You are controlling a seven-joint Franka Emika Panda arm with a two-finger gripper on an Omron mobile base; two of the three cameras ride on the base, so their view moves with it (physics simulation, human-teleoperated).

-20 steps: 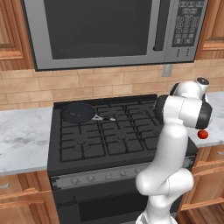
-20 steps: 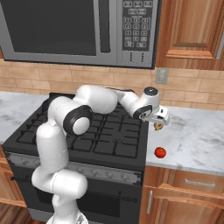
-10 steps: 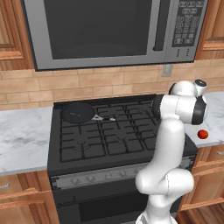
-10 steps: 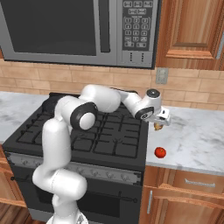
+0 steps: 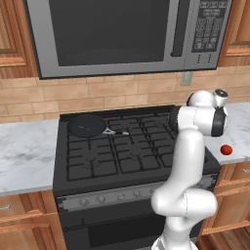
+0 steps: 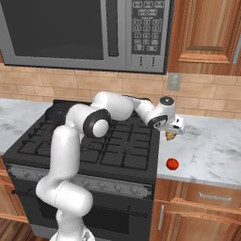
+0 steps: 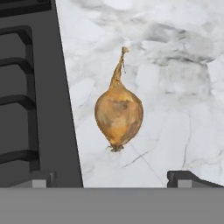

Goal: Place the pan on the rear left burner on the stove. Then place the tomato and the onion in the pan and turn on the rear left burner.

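Note:
The black pan [image 5: 87, 126] sits on the rear left burner [image 5: 65, 120] of the stove [image 5: 136, 163], its silvery handle [image 5: 115, 132] pointing right. The tan onion [image 7: 119, 113] lies on the marble counter just right of the stove's edge [image 7: 65, 100]. My gripper [image 7: 113, 177] hangs over it, open, with a fingertip [image 7: 41, 177] on either side of the view and nothing between them. In the right base view the gripper [image 6: 172, 131] hovers above the onion [image 6: 170, 137]. The red tomato [image 6: 172, 164] [image 5: 225, 150] rests nearer the counter's front edge.
A grey microwave [image 5: 117, 34] hangs above the stove. Knobs [image 5: 117, 197] line the silver front strip. Marble counter [image 6: 212, 146] runs right of the stove, with a wall outlet [image 6: 173, 81] behind it and wooden cabinets [image 6: 207, 28] above.
The arm has shifted slightly toward the right counter. The jaws stay open; pan, onion and tomato have not moved.

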